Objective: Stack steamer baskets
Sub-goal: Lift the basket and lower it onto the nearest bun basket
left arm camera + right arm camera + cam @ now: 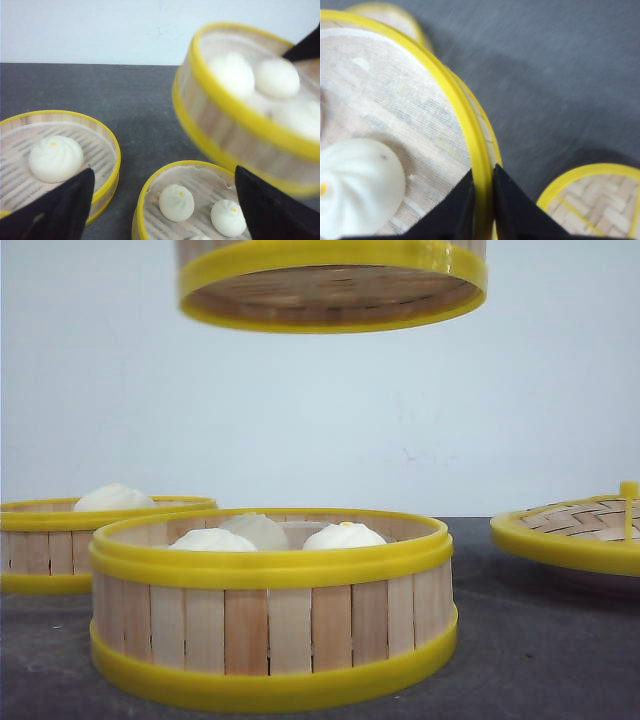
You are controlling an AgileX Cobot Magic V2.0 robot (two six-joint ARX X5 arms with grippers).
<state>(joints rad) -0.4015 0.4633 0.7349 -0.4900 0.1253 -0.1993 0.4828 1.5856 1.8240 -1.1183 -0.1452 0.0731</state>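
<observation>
The front view shows one steamer basket (pixel 332 285) lifted high above the dark table (pixel 540 640), only its yellow bottom ring and woven floor visible at the top of the frame, with no gripper in sight. Directly beneath it, nearest the camera, a second steamer basket (pixel 272 610) sits on the table holding white buns (pixel 343 536); a third steamer basket (pixel 60 540) rests behind it to the left with a single bun (pixel 113 498), and a woven yellow-rimmed lid (pixel 575 530) with a small knob lies off to the right. What grips the raised basket appears only in the wrist views. In the right wrist view the right gripper (pixel 481 200) has its two dark fingers pinched on the yellow top rim of the raised basket (pixel 395 125), one finger inside the wall and one outside, with a bun (pixel 357 185) on the cloth liner and the lid (pixel 600 200) on the table below. In the left wrist view the left gripper (pixel 165 210) has its fingers spread wide and holds nothing; between them lies the centre basket (pixel 150 200), the left-hand basket (pixel 100 145) sits beside it, and the raised basket (pixel 235 115), blurred, hangs above with several buns inside.
</observation>
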